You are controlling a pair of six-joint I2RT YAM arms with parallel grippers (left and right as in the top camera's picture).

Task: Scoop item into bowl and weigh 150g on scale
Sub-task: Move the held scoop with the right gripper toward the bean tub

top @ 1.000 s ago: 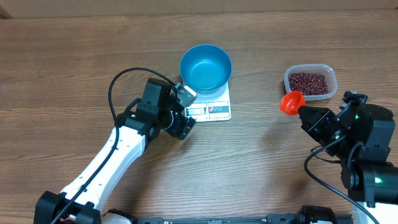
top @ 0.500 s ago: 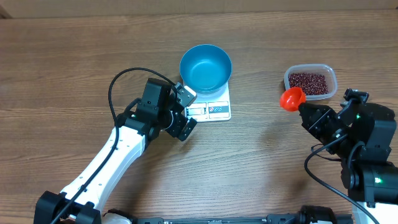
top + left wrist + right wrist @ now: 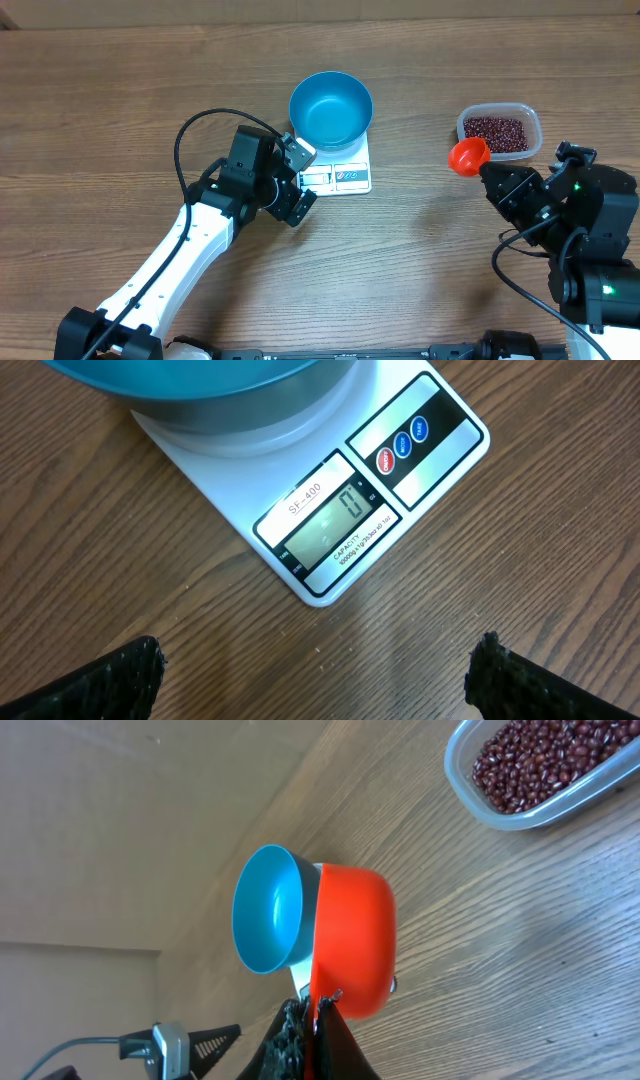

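Jaws of the left gripper [image 3: 299, 180] gape empty beside the scale [image 3: 350, 177]; right gripper [image 3: 493, 178] clamps the red scoop [image 3: 468, 157].

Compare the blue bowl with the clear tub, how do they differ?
The bowl is round and solid blue; the tub is a clear rounded rectangle. The bowl is empty; the tub holds dark red beans. The bowl sits on the scale; the tub sits straight on the table. Both stand upright with open tops.
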